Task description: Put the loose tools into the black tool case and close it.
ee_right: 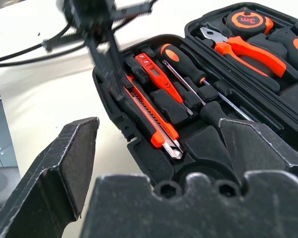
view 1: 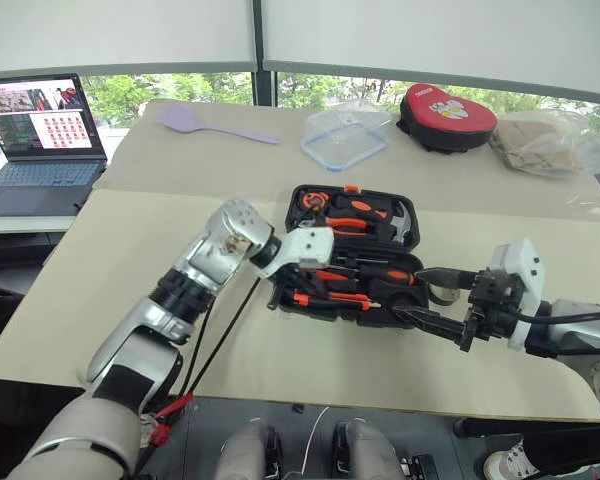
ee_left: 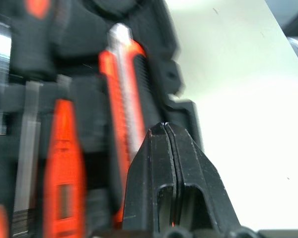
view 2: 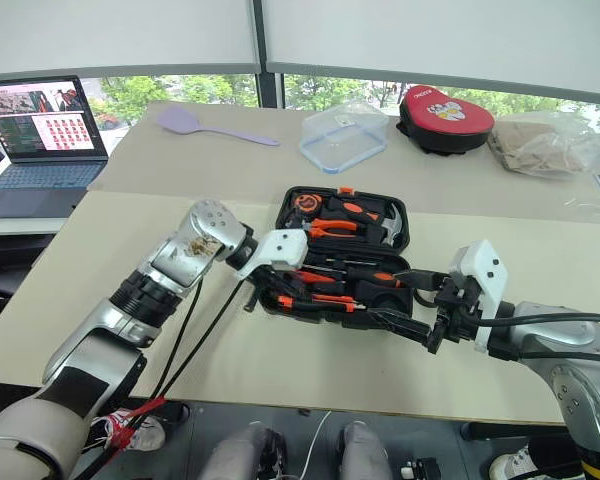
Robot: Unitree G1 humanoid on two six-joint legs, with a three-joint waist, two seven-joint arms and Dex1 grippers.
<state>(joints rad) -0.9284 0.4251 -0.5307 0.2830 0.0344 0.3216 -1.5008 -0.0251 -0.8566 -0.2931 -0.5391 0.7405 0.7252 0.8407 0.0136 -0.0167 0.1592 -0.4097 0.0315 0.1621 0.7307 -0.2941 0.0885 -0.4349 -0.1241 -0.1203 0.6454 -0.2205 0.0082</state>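
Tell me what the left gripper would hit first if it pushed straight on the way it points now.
Probably the utility knife lying in its slot in the black tool case: the left gripper, fingers shut, points down at it. Depth is unclear.

An office or lab room with a work bench by the windows.
An open laptop (view 1: 42, 140) sits beside the paper-covered bench (view 1: 130, 260) under drawn window blinds (view 1: 120, 30), trees outside.
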